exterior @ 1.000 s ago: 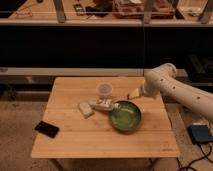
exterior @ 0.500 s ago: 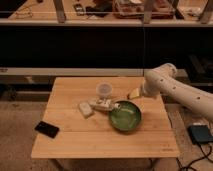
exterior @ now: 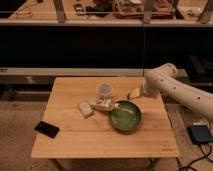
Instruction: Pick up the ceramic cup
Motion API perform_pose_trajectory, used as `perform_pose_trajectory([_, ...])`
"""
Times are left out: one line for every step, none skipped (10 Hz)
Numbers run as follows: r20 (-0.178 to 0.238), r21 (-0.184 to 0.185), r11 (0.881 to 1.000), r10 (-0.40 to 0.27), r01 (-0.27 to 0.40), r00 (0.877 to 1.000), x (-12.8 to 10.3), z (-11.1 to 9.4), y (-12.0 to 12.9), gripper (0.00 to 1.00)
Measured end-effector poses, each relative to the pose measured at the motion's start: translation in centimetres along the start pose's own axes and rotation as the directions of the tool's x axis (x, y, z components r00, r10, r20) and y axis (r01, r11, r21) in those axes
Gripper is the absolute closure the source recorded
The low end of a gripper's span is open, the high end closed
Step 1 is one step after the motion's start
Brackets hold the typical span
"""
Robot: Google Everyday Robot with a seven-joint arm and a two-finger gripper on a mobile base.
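The ceramic cup [exterior: 103,90] is small, pale greyish-white and round. It stands upright on the wooden table [exterior: 70,145], at the back near the middle. My gripper [exterior: 135,93] is at the end of the white arm [exterior: 167,86], which reaches in from the right. It hovers well above the table, to the right of the cup and apart from it, behind the green bowl [exterior: 125,116]. A pale yellowish shape shows at the gripper's tip.
The wide green bowl sits in front of and to the right of the cup. A white packet [exterior: 85,109] and a small pale object [exterior: 102,104] lie just in front of the cup. A black phone [exterior: 47,129] lies at the table's front left. A blue device [exterior: 201,133] is on the floor at right.
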State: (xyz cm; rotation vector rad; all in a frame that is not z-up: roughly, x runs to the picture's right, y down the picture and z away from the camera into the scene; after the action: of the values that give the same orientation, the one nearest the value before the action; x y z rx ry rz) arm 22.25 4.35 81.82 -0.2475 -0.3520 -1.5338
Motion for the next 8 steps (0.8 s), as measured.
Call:
perform_pose_trajectory([0.000,0.000,1.000,0.000,0.000,1.000,0.00,0.00,0.01,0.20])
perform_pose_trajectory([0.000,0.000,1.000,0.000,0.000,1.000,-0.01,0.00,0.02,0.20])
perform_pose_trajectory([0.000,0.000,1.000,0.000,0.000,1.000,-0.01,-0.01,0.03,0.20])
perform_pose_trajectory([0.000,0.000,1.000,0.000,0.000,1.000,-0.01,0.00,0.02,0.20])
perform_pose_trajectory([0.000,0.000,1.000,0.000,0.000,1.000,-0.01,0.00,0.03,0.20])
perform_pose_trajectory([-0.001,0.000,1.000,0.001,-0.001,1.000,0.05,-0.03,0.02,0.20])
perform_pose_trajectory([0.000,0.004,1.000,0.006,-0.006,1.000,0.18,-0.08,-0.02,0.20])
perform_pose_trajectory([-0.004,0.010,1.000,0.011,-0.011,1.000,0.98,-0.46,-0.34,0.20])
